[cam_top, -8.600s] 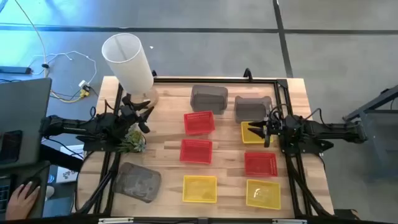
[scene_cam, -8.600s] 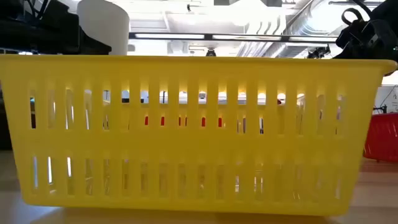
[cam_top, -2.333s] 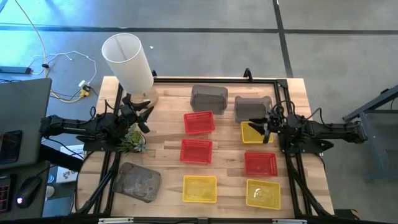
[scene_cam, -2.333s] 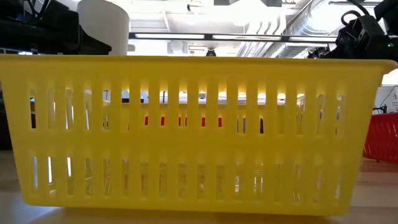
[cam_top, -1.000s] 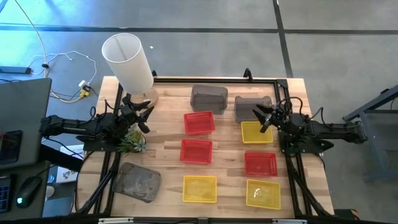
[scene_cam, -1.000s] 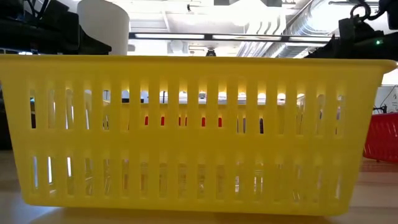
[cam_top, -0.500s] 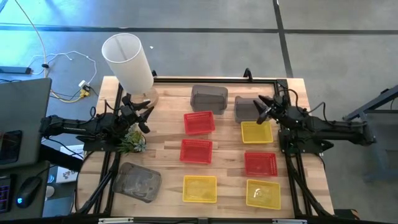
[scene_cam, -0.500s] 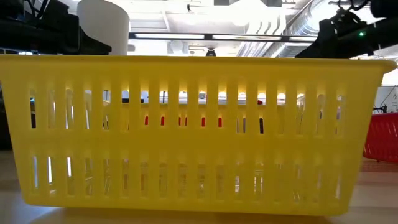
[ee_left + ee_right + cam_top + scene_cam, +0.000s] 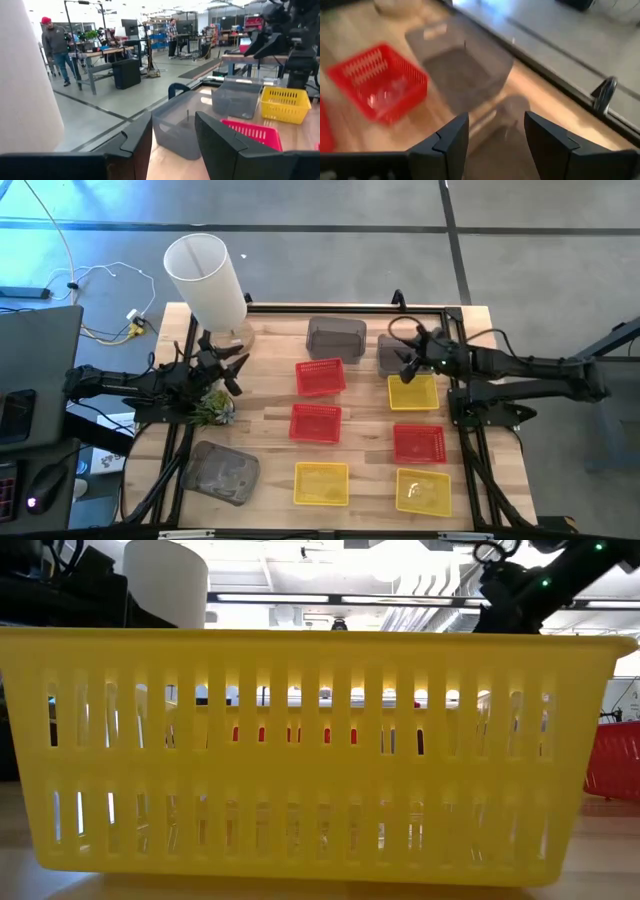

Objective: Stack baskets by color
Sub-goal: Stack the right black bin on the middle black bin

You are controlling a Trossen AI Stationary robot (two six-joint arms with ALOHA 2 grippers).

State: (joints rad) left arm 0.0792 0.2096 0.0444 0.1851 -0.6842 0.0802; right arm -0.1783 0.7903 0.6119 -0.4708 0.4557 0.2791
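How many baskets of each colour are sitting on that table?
Red baskets: 3
Yellow baskets: 3
Grey baskets: 3
Total: 9 baskets, none stacked yet.

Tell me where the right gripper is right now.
In the high view the right gripper, open, hovers at the table's far right, over the grey basket that sits just behind a yellow basket and beside another grey basket.
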